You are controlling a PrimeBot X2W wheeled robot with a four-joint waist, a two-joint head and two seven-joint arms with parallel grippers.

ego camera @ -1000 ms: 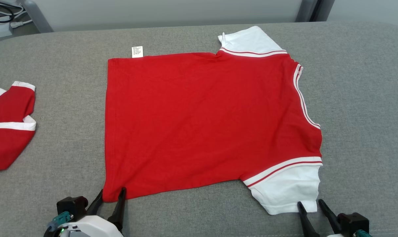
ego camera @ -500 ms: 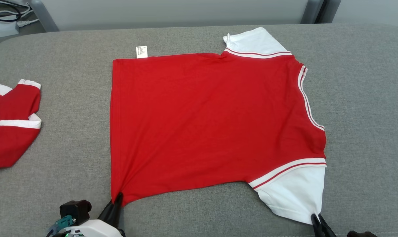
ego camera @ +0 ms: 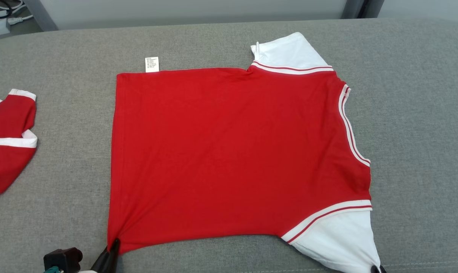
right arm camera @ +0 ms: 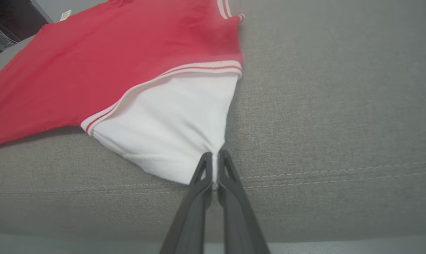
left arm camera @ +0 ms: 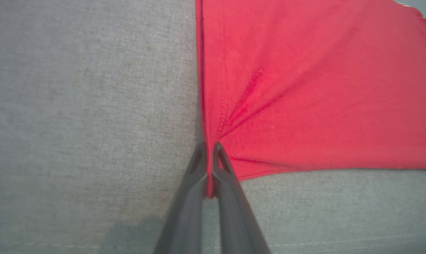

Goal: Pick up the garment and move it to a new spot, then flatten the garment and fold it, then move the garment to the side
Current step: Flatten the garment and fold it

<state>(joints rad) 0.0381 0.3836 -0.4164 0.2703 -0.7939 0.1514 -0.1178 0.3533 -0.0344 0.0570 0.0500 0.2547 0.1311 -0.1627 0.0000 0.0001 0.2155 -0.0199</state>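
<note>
1. Presently, a red T-shirt (ego camera: 229,151) with white sleeves is seen spread flat across the middle of the grey fabric-covered tabletop (ego camera: 422,113). Its hem is turned toward the tabletop's left edge and its striped neckline (ego camera: 350,125) toward the right edge.
2. The left fingers (ego camera: 107,259) are closed on the hem corner of the T-shirt nearest the near edge. In the left wrist view the red cloth (left arm camera: 304,88) is seen pinched between the two dark fingers (left arm camera: 230,197), and creases fan out from the pinch.
3. The right fingers (ego camera: 374,269) are closed on the outer corner of the near white sleeve (ego camera: 339,242), right at the tabletop's near edge. In the right wrist view the white sleeve (right arm camera: 174,123) is drawn to a point where it is clamped between the fingers (right arm camera: 234,204), just above a line of stitching in the grey cover.
4. The other white sleeve (ego camera: 289,51) is laid flat toward the far edge, set off from the red body by a red-and-white stripe.
5. A small white care label (ego camera: 152,64) is seen sticking out past the shirt's far side, near the hem end.
6. A second red-and-white garment (ego camera: 7,144) is seen at the left edge of the tabletop, well apart from the T-shirt and partly cut off by the picture.
7. Cables (ego camera: 1,11) are visible beyond the tabletop's far left corner.
</note>
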